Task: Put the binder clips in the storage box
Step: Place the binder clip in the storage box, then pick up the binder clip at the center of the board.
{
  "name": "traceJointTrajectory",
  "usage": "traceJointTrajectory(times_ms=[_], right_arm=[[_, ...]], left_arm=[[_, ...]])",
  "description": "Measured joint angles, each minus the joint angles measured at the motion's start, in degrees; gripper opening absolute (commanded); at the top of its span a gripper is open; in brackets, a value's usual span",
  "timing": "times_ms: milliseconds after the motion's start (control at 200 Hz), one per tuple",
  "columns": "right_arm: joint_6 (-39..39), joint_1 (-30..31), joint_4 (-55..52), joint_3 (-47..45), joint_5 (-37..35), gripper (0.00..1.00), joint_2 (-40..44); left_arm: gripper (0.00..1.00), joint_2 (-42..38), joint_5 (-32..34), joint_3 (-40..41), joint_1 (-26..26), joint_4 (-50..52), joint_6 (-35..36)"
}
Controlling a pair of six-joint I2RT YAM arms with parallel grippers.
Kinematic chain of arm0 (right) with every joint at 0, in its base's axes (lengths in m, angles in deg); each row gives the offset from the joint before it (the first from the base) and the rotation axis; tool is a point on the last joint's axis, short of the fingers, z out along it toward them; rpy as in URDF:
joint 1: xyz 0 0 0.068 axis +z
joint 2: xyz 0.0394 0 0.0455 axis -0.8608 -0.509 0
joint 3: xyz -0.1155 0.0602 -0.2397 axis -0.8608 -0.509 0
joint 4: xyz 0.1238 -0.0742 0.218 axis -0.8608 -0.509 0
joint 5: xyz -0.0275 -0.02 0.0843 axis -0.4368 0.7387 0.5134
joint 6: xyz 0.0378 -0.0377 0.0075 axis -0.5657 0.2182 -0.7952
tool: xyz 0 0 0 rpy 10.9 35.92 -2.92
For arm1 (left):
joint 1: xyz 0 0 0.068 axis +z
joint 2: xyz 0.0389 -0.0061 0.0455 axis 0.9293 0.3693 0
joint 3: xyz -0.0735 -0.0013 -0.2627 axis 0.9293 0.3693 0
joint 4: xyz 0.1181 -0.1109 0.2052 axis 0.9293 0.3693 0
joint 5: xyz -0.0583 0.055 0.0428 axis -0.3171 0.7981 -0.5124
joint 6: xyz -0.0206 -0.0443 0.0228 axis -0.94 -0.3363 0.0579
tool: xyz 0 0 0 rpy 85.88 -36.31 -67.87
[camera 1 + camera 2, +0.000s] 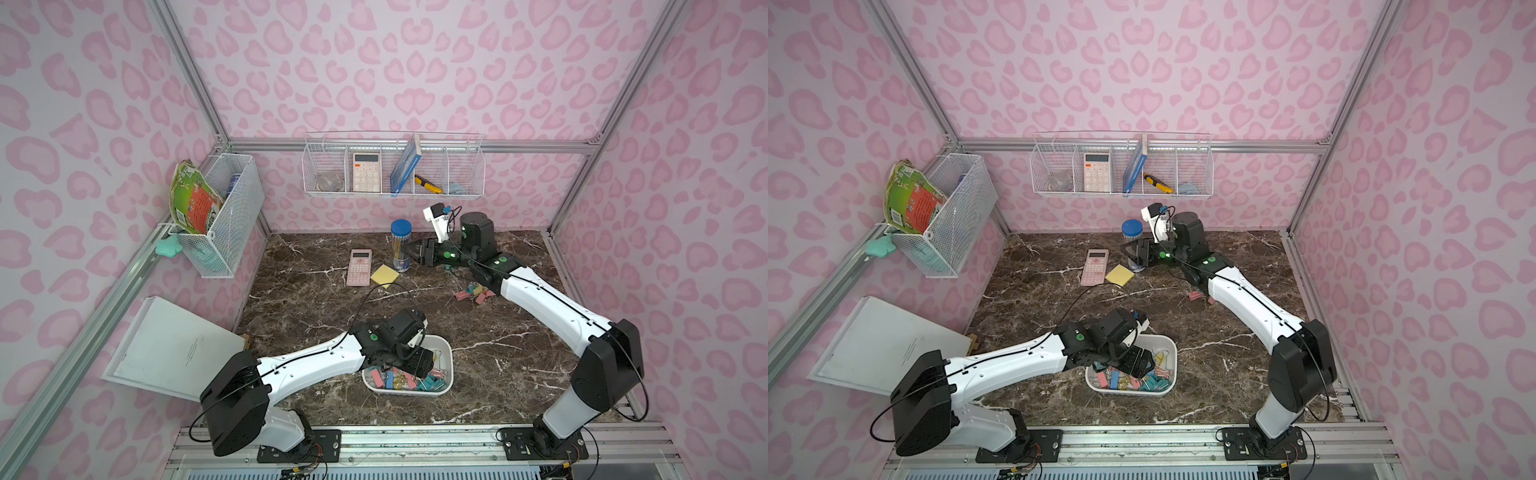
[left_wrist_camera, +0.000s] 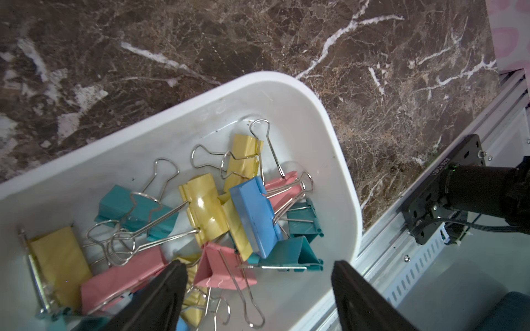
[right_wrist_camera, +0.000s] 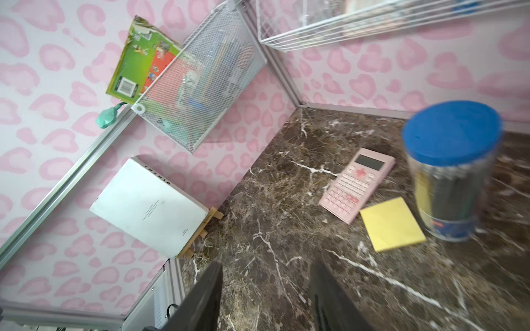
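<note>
Marble top (image 1: 498, 353): most binder clips (image 2: 249, 212) sat in storage box (image 2: 329, 143), few loose clips (image 1: 476, 292) near R arm. Both empty: left gripper (image 2: 259, 265) spread over box, right gripper (image 3: 265, 269) spread too. Clips looked light, stiff, slick (pinch body, not wires).

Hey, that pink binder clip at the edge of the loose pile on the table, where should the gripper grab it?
Probably across the folded body of the pink clip, coming straight down with the right gripper. It lies low at the open edge of the loose pile, with bare table beside it. Its wire handles are too small to judge.
</note>
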Motion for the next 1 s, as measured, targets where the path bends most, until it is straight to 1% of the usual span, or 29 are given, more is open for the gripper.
traceJointTrajectory(times_ms=[120,305,365,430,495,600,740,800,860,1000], right_arm=[[2.38,3.89,-3.5,12.66,4.52,0.51,-8.31],[4.9,8.76,-12.44,31.15,10.6,0.5,-20.55],[5.2,9.64,-14.51,34.14,10.97,0.5,-22.32],[5.27,9.97,-15.78,34.23,11.47,0.51,-22.27],[4.87,8.87,-15.08,31.98,11.15,0.53,-20.76],[2.51,4.28,-12.28,24.17,7.63,0.57,-15.1],[0.15,-4.13,-6.82,9.75,-0.15,0.62,-3.78],[-1.03,-8.66,-3.89,2.05,-3.08,0.64,1.97],[-2.62,-12.61,-1.77,-4.35,-5.77,0.67,7.06],[-4.09,-19.23,0.9,-16.7,-10.71,0.72,18.67]], left_arm=[[0.87,4.57,2.16,-2.78,-1.99,0.26,2.01],[0.88,13.35,4.04,-10.6,-4.0,1.22,5.22],[0.88,14.51,4.31,-12.24,-4.2,1.22,6.1],[0.89,14.95,4.59,-13.33,-4.2,0.96,6.56],[0.9,15.23,5.16,-14.36,-4.2,0.79,7.04],[0.92,15.26,6.56,-16.11,-4.2,0.66,7.02],[0.93,15.82,10.97,-20.55,-3.93,1.36,5.68],[0.97,16.98,13.14,-23.32,-3.74,1.55,5.38],[0.98,18.38,14.64,-25.79,-3.19,1.97,5.05],[0.99,22.91,15.76,-31.5,0.24,2.84,3.82]])
